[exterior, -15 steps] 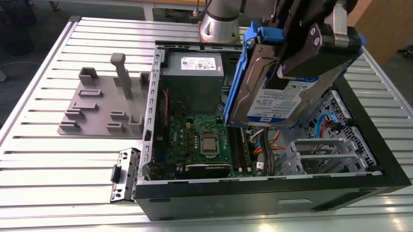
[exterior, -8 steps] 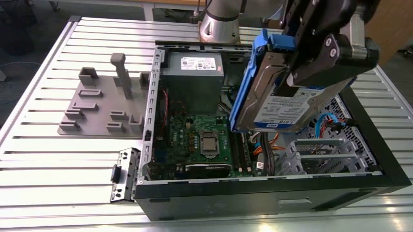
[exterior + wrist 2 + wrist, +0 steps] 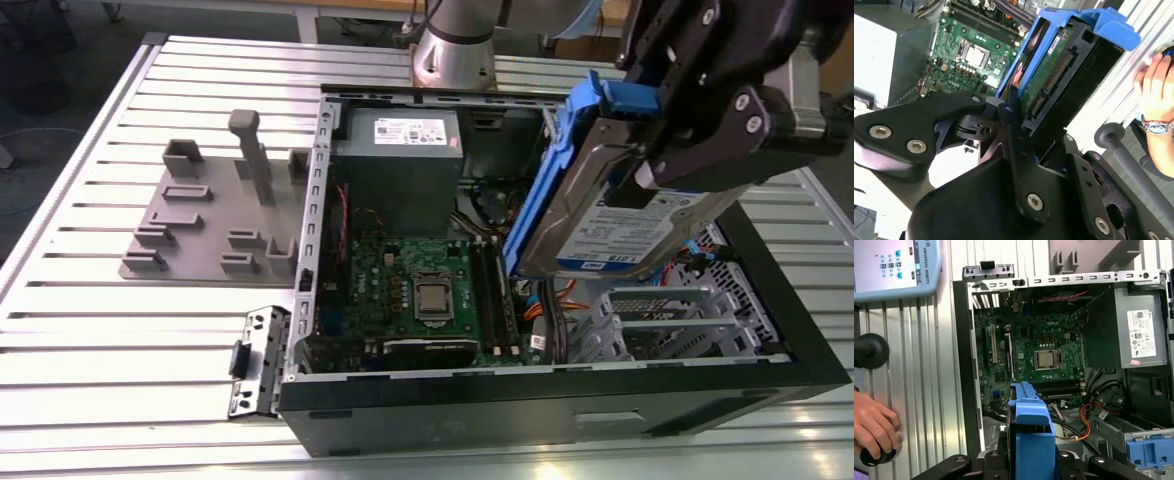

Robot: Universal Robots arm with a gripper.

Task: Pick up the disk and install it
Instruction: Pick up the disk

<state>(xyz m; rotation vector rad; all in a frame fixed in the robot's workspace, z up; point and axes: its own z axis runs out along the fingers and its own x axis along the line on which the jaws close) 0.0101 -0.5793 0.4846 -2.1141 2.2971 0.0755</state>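
- Above the open computer case (image 3: 534,405), toward the exterior view's right, the disk (image 3: 607,215) hangs in the air, steeply tilted and touching nothing inside the case.
- The black gripper (image 3: 674,165) comes in from the upper right of the exterior view, its fingers clenched on the disk, one on each flat side.
- In the second wrist view the gripper (image 3: 1041,132) clamps the disk (image 3: 1051,70) near its connector edge. One finger (image 3: 1010,125) presses against the bracket side. The green circuit board and connector row face the camera.
- A blue bracket (image 3: 567,150) wraps the disk's edges, and the white-and-blue label side faces the exterior camera.
- In the first wrist view the disk (image 3: 1030,425) is seen edge-on, with the gripper (image 3: 1029,464) holding it and the motherboard (image 3: 1039,355) beyond.
- The case lies on its side, open face up, on a slatted metal table (image 3: 94,330).
- Inside are the green motherboard (image 3: 427,290), a grey power supply (image 3: 400,165) with a white sticker, and a grey drive cage (image 3: 667,320) under the disk, with orange cables (image 3: 567,295) beside it.
- A small blue latch (image 3: 1154,450) sits on the cage, apart from the disk.
- A grey fixture plate (image 3: 200,225) with upright blocks sits on the table at the exterior view's left of the case, not touching it.
- A person's hand (image 3: 874,427) rests beside the case, seemingly on a small black knob — partly hidden, so not sure.
- In the second wrist view the hand (image 3: 1154,85) has a wristwatch (image 3: 1157,127).
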